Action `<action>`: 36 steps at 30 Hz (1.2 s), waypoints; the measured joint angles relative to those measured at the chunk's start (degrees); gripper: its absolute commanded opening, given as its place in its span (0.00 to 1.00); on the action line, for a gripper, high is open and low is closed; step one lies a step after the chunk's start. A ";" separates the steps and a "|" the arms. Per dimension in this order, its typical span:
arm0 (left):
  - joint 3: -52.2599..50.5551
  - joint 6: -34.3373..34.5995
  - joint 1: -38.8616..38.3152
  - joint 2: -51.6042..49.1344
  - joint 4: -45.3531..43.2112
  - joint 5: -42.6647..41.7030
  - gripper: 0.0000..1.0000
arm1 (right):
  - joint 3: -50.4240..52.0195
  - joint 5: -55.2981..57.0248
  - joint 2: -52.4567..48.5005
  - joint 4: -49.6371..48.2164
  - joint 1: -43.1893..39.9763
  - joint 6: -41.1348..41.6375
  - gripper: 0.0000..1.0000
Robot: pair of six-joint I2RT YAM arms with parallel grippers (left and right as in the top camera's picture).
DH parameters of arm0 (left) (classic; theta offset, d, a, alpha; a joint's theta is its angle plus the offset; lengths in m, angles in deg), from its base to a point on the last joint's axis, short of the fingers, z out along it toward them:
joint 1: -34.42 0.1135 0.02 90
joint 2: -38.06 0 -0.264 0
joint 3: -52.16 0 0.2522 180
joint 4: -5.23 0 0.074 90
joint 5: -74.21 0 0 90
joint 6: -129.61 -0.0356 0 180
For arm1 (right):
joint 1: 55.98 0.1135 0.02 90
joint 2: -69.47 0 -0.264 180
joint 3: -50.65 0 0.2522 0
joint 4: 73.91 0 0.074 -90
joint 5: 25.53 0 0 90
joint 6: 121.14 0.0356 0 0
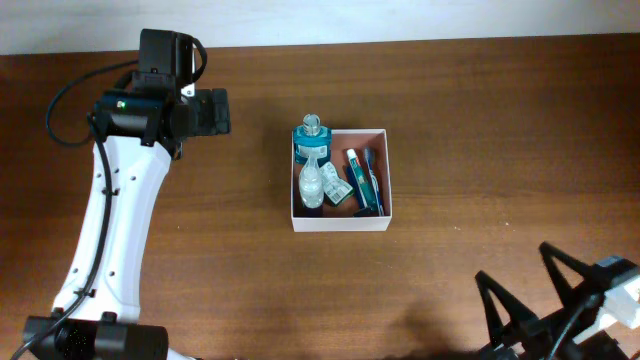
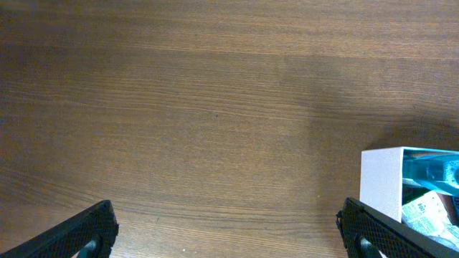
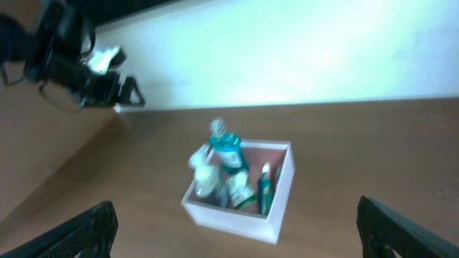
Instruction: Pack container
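The container (image 1: 340, 222) rests on the wooden table (image 1: 500, 120) (small toiletries lie inside). Left of the container, the left gripper (image 1: 226, 111) stands wide open, empty. Below-right of the container, the right gripper (image 1: 522, 272) is open too.

A white-walled container (image 3: 229, 217) with a reddish-brown inside sits on a brown wooden table (image 3: 358, 150), holding a teal bottle (image 3: 226, 149), a blue-green tube (image 3: 264, 188) and pale blurred items. The right gripper (image 3: 234, 208) is spread wide at the near corners. The left arm (image 3: 72, 64) is far left.
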 measured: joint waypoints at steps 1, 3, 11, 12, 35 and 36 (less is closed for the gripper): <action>0.00 0.00 0.00 0.00 0.02 -0.02 0.99 | 0.63 0.04 0.70 -1.25 -1.16 -1.09 0.98; 0.00 0.00 0.00 0.00 0.00 -0.02 0.99 | 2.32 0.22 2.75 -3.61 -3.65 -3.10 0.98; 0.00 0.00 0.00 0.00 0.02 0.00 0.99 | 13.07 0.63 12.59 -18.21 -11.58 -6.58 0.98; 0.00 0.00 0.00 0.00 0.00 0.00 0.99 | 15.56 0.63 13.81 -20.70 -12.20 -6.69 0.98; 0.00 0.00 0.00 0.00 0.00 0.00 0.99 | 58.53 -3.15 19.28 -67.82 -20.50 -10.56 0.99; 0.00 0.00 0.00 0.00 0.04 -0.02 0.99 | 59.71 -4.09 19.28 -69.70 -20.87 -11.61 0.98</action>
